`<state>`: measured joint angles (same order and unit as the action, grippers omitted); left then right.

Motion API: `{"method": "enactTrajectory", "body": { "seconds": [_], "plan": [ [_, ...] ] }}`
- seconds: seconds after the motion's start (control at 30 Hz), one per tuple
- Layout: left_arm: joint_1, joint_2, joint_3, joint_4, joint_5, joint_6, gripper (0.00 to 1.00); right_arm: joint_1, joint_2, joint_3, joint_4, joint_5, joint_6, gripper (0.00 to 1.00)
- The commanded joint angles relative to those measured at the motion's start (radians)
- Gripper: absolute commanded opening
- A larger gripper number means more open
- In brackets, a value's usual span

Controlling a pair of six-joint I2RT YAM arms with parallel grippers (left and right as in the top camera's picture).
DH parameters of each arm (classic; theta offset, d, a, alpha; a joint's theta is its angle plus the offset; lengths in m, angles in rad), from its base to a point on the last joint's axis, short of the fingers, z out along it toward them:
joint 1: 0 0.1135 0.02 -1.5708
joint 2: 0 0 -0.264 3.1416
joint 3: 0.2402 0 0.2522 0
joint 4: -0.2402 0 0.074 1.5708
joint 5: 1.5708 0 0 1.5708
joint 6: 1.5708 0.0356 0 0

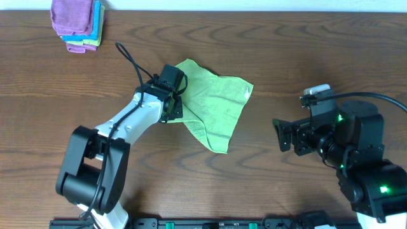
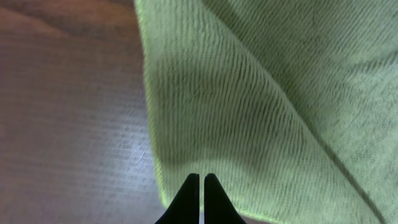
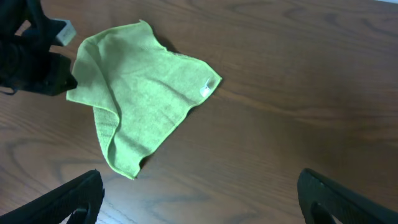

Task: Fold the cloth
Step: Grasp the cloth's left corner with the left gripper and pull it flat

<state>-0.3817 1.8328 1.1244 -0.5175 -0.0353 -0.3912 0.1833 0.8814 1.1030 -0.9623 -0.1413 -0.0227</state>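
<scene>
The lime-green cloth (image 1: 215, 105) lies crumpled and partly folded over itself on the wooden table. Its white tag (image 1: 247, 93) is at the right edge. My left gripper (image 1: 175, 105) is at the cloth's left edge. In the left wrist view its fingers (image 2: 201, 178) are pressed together on the edge of the cloth (image 2: 249, 93), which rises in a fold from them. My right gripper (image 1: 278, 135) is open and empty, well to the right of the cloth. The right wrist view shows its wide-open jaws (image 3: 199, 190) with the cloth (image 3: 137, 99) and the tag (image 3: 205, 88) ahead.
A stack of folded purple, blue and yellow cloths (image 1: 77, 24) sits at the table's far left corner. Bare wooden table (image 1: 305, 51) lies around the green cloth. The right arm's base stands at the front right.
</scene>
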Motion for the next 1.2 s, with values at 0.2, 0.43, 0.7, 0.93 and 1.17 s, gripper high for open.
{"method": "enactTrajectory", "body": {
  "seconds": [0.2,0.43,0.7,0.93,1.17],
  "plan": [
    [0.0,0.072,0.016,0.027,-0.069,0.014,0.06,-0.01,-0.004,0.0,0.002,0.003,-0.008,0.99],
    [0.002,0.077,0.015,-0.035,-0.09,0.014,0.06,-0.01,-0.004,0.0,0.012,0.003,-0.008,0.99],
    [0.002,0.077,0.014,-0.288,-0.105,-0.079,0.06,-0.01,0.047,0.0,0.029,0.002,-0.008,0.99],
    [0.002,0.077,0.014,-0.482,-0.094,-0.187,0.06,-0.01,0.179,0.0,0.056,-0.008,-0.008,0.99],
    [0.002,0.052,0.018,-0.492,-0.023,-0.193,0.06,-0.01,0.24,0.0,0.06,-0.05,-0.018,0.99]
  ]
}}
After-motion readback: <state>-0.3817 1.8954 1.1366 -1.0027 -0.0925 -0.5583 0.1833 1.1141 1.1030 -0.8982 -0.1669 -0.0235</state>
